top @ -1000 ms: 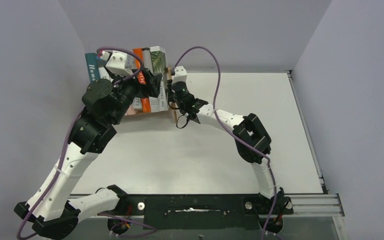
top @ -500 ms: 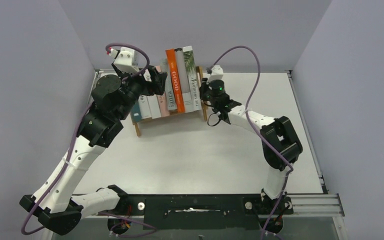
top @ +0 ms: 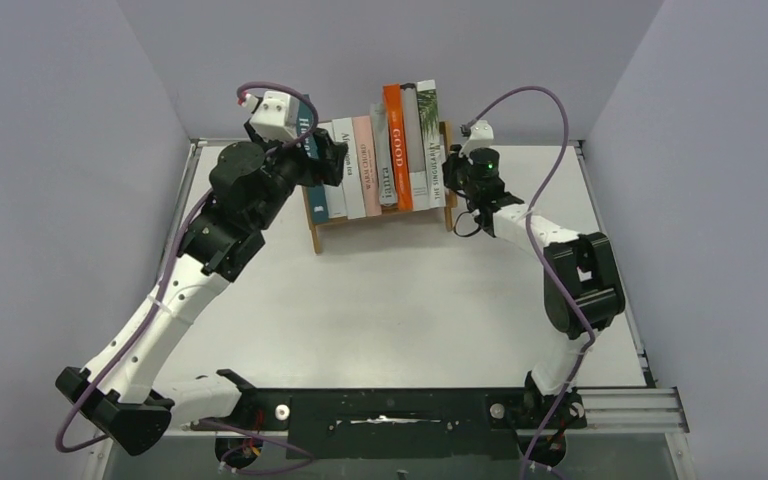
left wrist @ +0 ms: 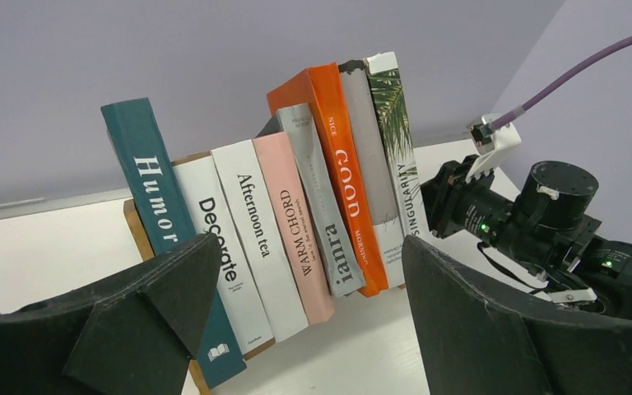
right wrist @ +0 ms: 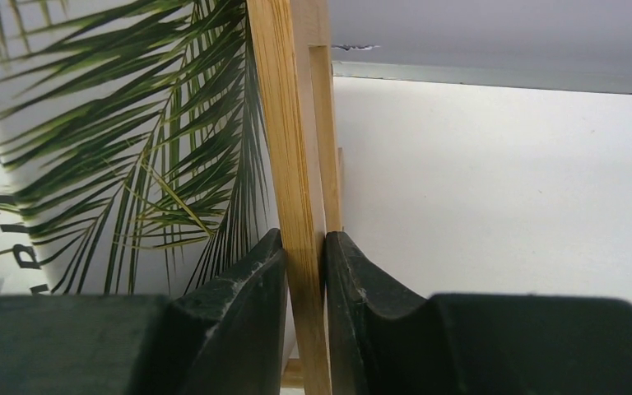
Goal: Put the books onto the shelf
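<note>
Setting: white table (top: 410, 300) boxed in by plain grey walls (top: 660, 150), arms mounted at the near edge.
Shelf: the wooden shelf (top: 380, 218) stands at the far middle of the table, close to the back wall.
Books: eight books (top: 380, 165) stand in it spine-out, side by side. From its left end come teal "Humor" (left wrist: 160, 222), white "Decorate" (left wrist: 214, 239), a white one, a pink one, a grey one and orange "GOOD" (left wrist: 337, 156). A pale one and the palm-leaf book (left wrist: 395, 123) follow, hard against the right end. The row leans a little. No book lies loose on the table.
Right gripper: the right gripper (right wrist: 303, 247) has its jaws pinched on the shelf's thin end post (right wrist: 300, 148), the palm-leaf cover just beside one finger.
Left gripper: the left gripper (top: 326, 160) hovers at the shelf's left end by "Humor", jaws spread wide with nothing held. Whether a finger touches the books cannot be told.
Step in hand: probably the closing one, since every book is racked and the shelf is gripped by its post.
Next move: likely a gentle release. The right jaws need to part without tugging the light rack, and the left must back off without brushing the leaning row.
Risk: a dragged post could tip the shelf.
</note>
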